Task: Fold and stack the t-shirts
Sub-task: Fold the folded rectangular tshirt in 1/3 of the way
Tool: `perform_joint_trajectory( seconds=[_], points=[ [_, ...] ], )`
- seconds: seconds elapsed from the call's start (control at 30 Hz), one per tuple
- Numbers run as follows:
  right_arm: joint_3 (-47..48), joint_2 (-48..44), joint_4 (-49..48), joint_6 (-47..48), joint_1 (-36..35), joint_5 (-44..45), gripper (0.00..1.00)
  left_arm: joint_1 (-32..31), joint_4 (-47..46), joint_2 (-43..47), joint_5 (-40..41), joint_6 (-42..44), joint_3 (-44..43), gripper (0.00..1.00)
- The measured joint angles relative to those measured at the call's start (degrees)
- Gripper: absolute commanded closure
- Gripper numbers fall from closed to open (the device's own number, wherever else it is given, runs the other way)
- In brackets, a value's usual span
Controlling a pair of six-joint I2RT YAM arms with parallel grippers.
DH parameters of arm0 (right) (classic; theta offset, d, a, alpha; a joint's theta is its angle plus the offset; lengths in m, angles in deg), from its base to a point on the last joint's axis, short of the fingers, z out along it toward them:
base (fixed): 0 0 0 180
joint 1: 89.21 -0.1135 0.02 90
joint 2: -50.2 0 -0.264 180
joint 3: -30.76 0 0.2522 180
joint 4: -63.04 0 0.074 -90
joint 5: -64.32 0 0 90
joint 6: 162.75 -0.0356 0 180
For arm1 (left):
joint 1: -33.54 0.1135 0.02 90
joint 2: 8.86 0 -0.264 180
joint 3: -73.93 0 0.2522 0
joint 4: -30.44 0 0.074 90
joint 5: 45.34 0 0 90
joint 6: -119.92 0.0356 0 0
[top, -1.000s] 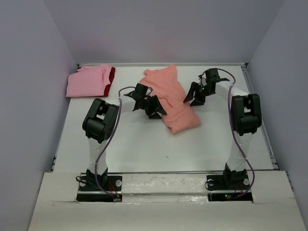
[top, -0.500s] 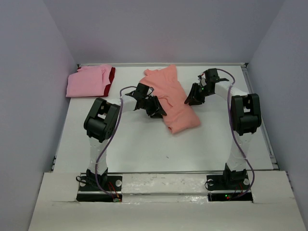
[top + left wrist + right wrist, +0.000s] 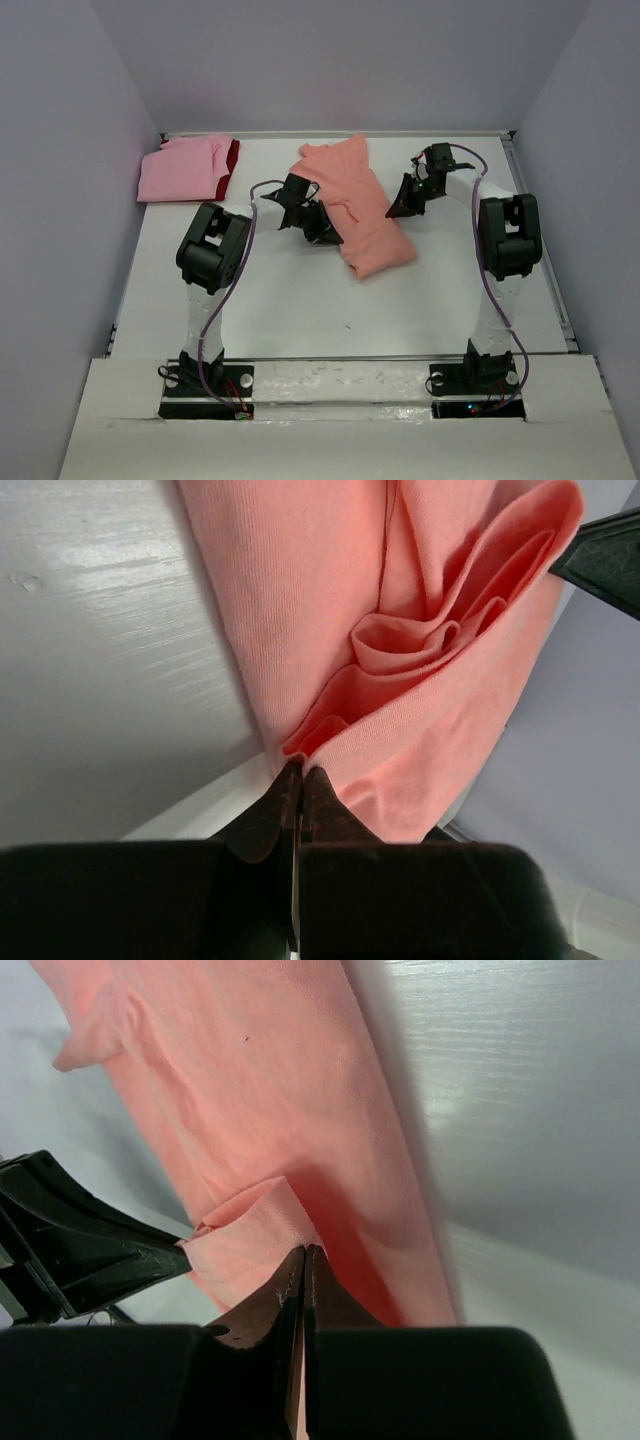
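Note:
A salmon-orange t-shirt [image 3: 358, 205] lies as a long, partly folded strip in the middle of the table. My left gripper [image 3: 323, 233] is at its left edge, jaws shut on a pinch of the fabric [image 3: 330, 600] at the hem [image 3: 301, 770]. My right gripper [image 3: 397, 207] is at its right edge, shut on a small fold of the same shirt [image 3: 250, 1080] at the tips [image 3: 304, 1250]. A folded lighter pink t-shirt [image 3: 180, 170] rests at the back left on top of a dark red one [image 3: 233, 155].
Grey walls close in the white table [image 3: 280, 300] on the left, back and right. Each wrist view shows the other arm's black gripper across the shirt: the right gripper [image 3: 600, 560] and the left gripper [image 3: 80, 1250].
Both grippers went from open to shut, each pinching an edge of the salmon-orange shirt. The arms shifted only slightly toward the shirt.

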Motion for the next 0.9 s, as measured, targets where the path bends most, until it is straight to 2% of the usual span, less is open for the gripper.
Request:
perform_joint_trajectory(
  seconds=[0.9],
  points=[
    [1.2, 0.09, 0.0, -0.17, 0.0, -0.24, 1.0, 0.0, 4.26, -1.31, 1.03, 2.89, -6.86, 1.0]
  ],
)
